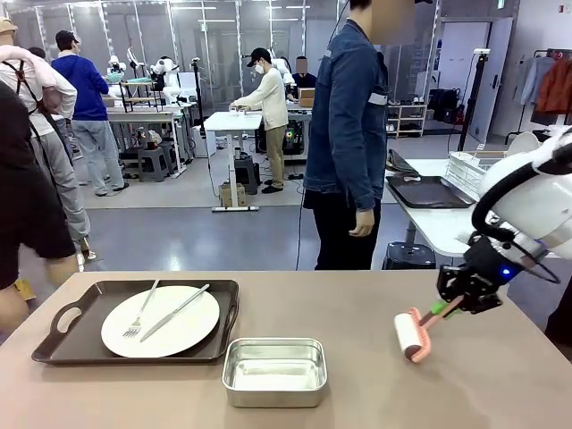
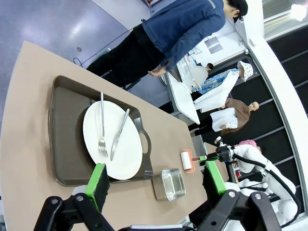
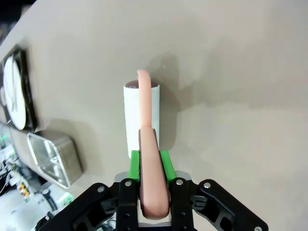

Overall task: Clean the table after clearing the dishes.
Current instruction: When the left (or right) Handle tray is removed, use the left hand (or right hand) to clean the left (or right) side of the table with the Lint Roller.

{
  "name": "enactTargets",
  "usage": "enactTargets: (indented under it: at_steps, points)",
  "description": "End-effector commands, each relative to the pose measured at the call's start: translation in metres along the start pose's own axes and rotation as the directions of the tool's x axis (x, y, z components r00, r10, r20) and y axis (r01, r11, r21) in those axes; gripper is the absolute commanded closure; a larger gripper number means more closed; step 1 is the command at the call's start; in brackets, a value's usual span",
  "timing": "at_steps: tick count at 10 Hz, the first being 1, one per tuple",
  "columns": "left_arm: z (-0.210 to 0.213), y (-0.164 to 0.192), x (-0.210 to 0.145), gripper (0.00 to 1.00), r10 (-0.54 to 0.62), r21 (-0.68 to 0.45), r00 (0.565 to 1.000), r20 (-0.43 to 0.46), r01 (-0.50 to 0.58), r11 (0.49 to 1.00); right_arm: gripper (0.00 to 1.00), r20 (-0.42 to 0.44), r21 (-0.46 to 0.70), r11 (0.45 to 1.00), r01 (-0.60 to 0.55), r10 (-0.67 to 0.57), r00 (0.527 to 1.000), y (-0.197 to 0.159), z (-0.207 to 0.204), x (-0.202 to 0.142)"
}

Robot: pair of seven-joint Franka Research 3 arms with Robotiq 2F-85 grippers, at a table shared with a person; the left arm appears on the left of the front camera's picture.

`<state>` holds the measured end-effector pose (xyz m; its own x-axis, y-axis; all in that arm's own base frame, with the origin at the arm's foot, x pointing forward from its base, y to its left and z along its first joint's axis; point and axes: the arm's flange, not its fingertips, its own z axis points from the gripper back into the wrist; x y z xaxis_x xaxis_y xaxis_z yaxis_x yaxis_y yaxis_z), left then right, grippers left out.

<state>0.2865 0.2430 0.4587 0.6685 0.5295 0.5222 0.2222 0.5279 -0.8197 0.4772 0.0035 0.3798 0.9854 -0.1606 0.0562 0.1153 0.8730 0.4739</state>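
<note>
Front view, table [image 1: 357, 304]: lower frame; rolling step in hand, I judge.
Dishes [image 1: 188, 332]: lower left, on tray [image 1: 54, 349], cleared.
Right gripper [image 1: 447, 306]: pinching roller [image 1: 409, 335], lower right; next I push it along.
Left gripper [image 2: 155, 178]: spread, empty.

Plate [image 1: 192, 331] left, pan [image 1: 274, 371] middle, roller [image 1: 409, 335] right.
</note>
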Motion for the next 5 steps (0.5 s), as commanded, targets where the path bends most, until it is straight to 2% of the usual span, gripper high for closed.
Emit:
enactTargets:
  at_steps: [1, 3, 5]
  points:
    - [0.002, 0.0, 0.002, 0.0, -0.013, -0.015, 1.0, 0.002, 0.013, 1.0, 0.79, 0.037, -0.223, 0.972, 0.07, -0.063, 0.997, -0.014, 0.003, -0.021]
    - [0.002, 0.0, 0.002, 0.0, -0.013, -0.015, 1.0, 0.002, 0.013, 1.0, 0.79, 0.05, -0.37, 0.925, 0.083, -0.069, 0.996, -0.011, 0.016, -0.031]
    - [0.002, 0.0, 0.002, 0.0, -0.013, -0.015, 1.0, 0.002, 0.013, 1.0, 0.79, 0.048, -0.427, 0.899, 0.1, -0.088, 0.995, -0.015, 0.03, -0.029]
